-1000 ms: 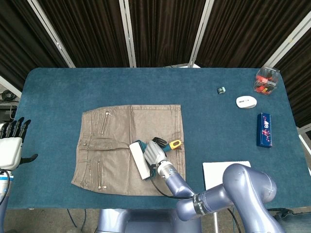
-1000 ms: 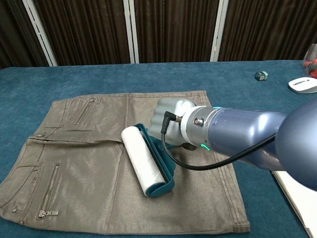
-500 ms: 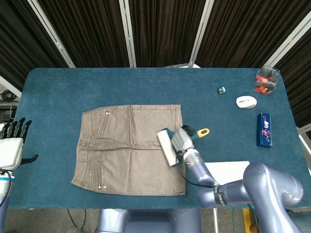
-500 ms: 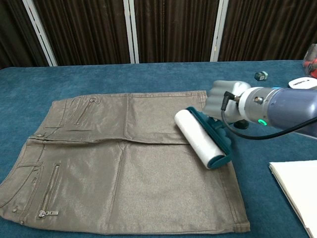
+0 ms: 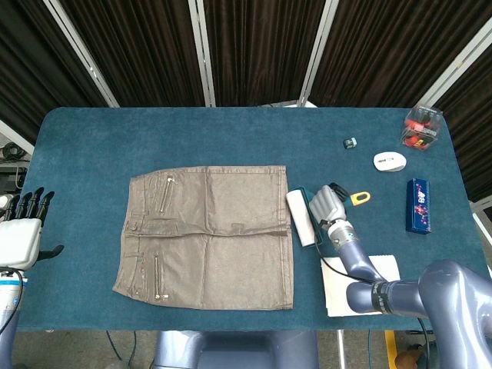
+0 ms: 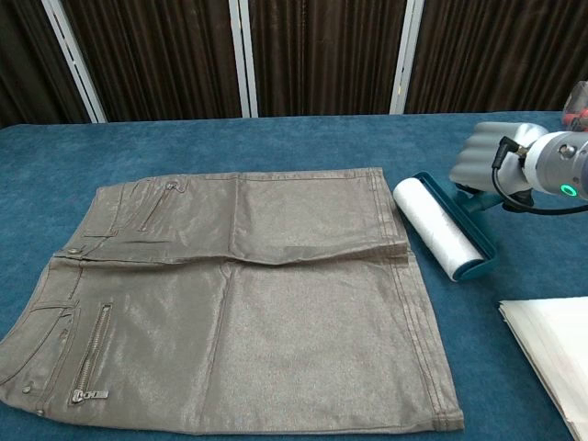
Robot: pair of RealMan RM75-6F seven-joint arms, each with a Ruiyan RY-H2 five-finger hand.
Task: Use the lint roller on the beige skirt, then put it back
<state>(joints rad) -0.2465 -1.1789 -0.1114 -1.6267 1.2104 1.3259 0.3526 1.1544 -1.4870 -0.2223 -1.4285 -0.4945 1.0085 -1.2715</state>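
The right hand (image 6: 489, 158) grips the handle of the lint roller (image 6: 439, 227), whose white roll lies on the blue table (image 5: 231, 138) just beside the right edge of the beige skirt (image 5: 207, 234). The skirt is spread flat near the middle of the table. The left hand (image 5: 21, 231) hangs off the table's left edge, holding nothing, its fingers straight and slightly apart. A sheet of white paper (image 5: 361, 280) lies near the right arm.
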